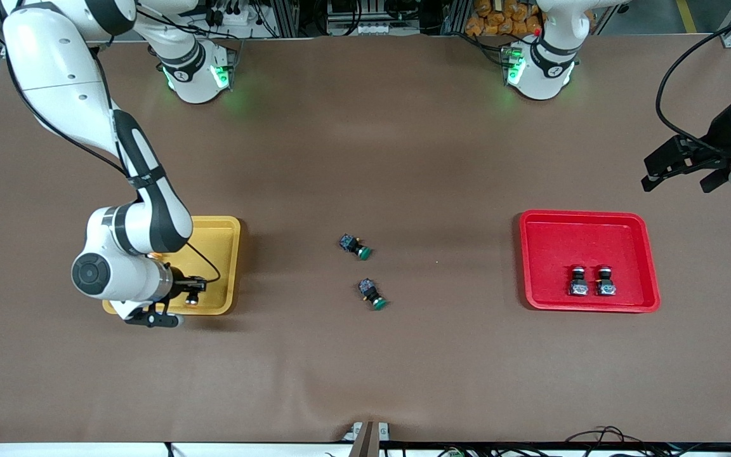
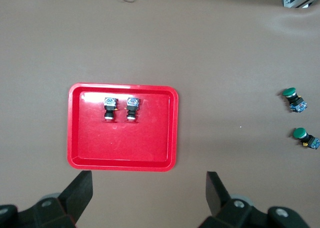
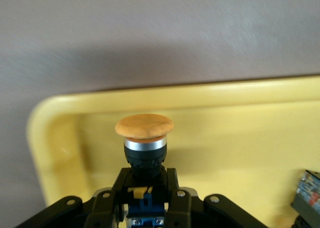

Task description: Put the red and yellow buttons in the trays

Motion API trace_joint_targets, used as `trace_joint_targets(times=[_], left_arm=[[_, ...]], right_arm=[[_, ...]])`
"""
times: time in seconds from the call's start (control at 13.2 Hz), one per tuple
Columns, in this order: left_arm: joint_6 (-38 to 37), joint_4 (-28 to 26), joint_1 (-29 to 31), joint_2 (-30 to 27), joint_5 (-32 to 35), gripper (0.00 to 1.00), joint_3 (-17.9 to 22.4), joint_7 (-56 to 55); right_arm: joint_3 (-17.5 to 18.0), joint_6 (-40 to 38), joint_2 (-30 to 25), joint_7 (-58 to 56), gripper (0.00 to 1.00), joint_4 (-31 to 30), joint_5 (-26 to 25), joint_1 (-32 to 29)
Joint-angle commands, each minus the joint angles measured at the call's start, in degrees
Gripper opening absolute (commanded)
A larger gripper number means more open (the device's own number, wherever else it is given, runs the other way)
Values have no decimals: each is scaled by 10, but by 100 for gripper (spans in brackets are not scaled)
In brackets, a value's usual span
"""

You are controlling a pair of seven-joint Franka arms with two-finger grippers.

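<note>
Yellow button, matte domed orange cap on a chrome collar w/ black-and-blue body, is sitting clamped between the right gripper's fingers, over the glossy yellow tray w/ rounded corners, near its front-camera edge. Another switch body is showing in that tray beside it. Two buttons are lying side by side in the shiny red tray. Two green-capped switches are resting mid-table on brown matte cloth. Left gripper is hanging spread open over the table's left-arm end, waiting.
</note>
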Motion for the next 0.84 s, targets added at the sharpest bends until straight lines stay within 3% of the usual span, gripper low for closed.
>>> trace_joint_targets(times=[0.0,0.3,0.38,0.46,0.76], left_arm=[[-3,17,-1,10,15,100,-6,-10],[-3,18,-1,10,18,100,-7,-9],[-3,18,-1,10,18,100,-7,-9],[-3,17,-1,11,18,100,-7,-9],[-3,17,-1,11,18,100,-7,-9]], right_arm=[[11,9,-38,-42,0,-50,-8,-28],[11,3,-38,-32,2,-50,-3,-35],[11,5,-38,-32,65,-50,-3,-34],[12,8,-39,-34,100,-50,-3,-35],[14,1,-46,-32,100,-46,-2,-32]])
